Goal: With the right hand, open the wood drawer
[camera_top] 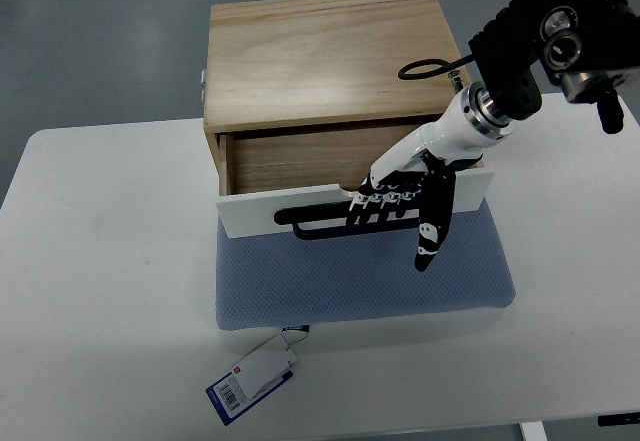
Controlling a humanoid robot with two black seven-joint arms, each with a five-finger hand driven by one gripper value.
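Item: wood drawer unit, a light, straight-grained box of rectangular form, standing at the 12 o'clock side of a white table. A small metal fitting shows on its left wall.

Item: drawer, partly drawn out toward 6 o'clock, its bare wooden interior floor exposed. Its white front panel is flat and smooth, carrying a long black bar handle set horizontally.

Item: blue-grey mat, woven or dimpled in texture, with rounded corners, lying under the box and reaching toward 6 o'clock. A printed tag with a blue edge and a barcode hangs off its lower border at 7 o'clock; the print is too small to read.

Item: right hand, black and white jointed plastic, its arm entering from 2 o'clock with a white wrist cuff and black housing. The hand reaches down over the panel's top edge; its fingers are curled around the bar handle, gripping it, while one black digit points down toward 6 o'clock, free of the bar. The hand hides the panel's right part and that end of the handle.
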